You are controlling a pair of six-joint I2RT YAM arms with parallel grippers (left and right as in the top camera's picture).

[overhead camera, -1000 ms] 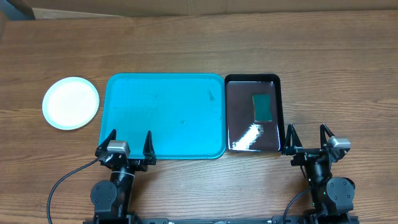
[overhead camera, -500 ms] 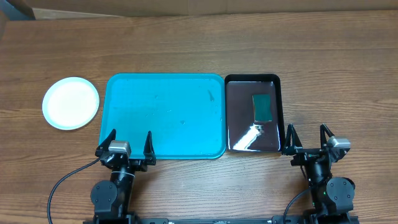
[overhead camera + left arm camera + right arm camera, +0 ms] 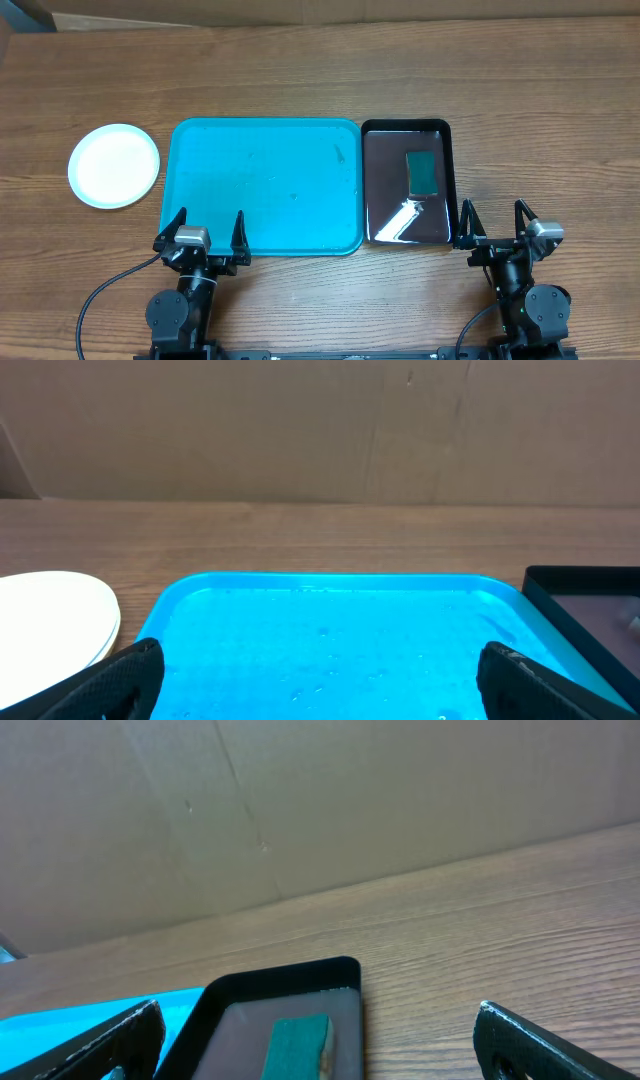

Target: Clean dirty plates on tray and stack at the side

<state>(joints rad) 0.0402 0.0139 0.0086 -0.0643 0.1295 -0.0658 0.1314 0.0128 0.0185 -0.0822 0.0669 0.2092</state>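
Tray: the turquoise tray (image 3: 265,185) lies in the middle of the overhead frame, long side across. It carries no plates, only a few small dark specks and faint marks.
Plates: the plates (image 3: 114,165) sit at the left of the frame on the bare table (image 3: 320,80), just beside the tray's left edge and not touching it. The white one is on top. The left wrist view shows a layered rim (image 3: 60,622), which suggests a stack, though the number cannot be told.
Reason for placement: off the tray and gathered at the side, as the task asks. The work looks finished or close to it.
Black bin: the black bin (image 3: 405,124) stands against the tray's right edge. Its floor is glossy, and whether it holds liquid cannot be told.
Sponge: a green sponge (image 3: 422,172) lies flat in the upper right part of the bin, apparently parked there as the cleaning tool, within the right arm's reach.
Left gripper: the left gripper (image 3: 209,220) is at lower left, over the tray's near edge, its fingers spread wide with nothing between them.
Right gripper: the right gripper (image 3: 492,210) is at lower right, beside the bin's near right corner, its fingers likewise wide apart and empty.
Reason for posture: both arms sit low and drawn in, clear of all items, which reads as a rest pose.
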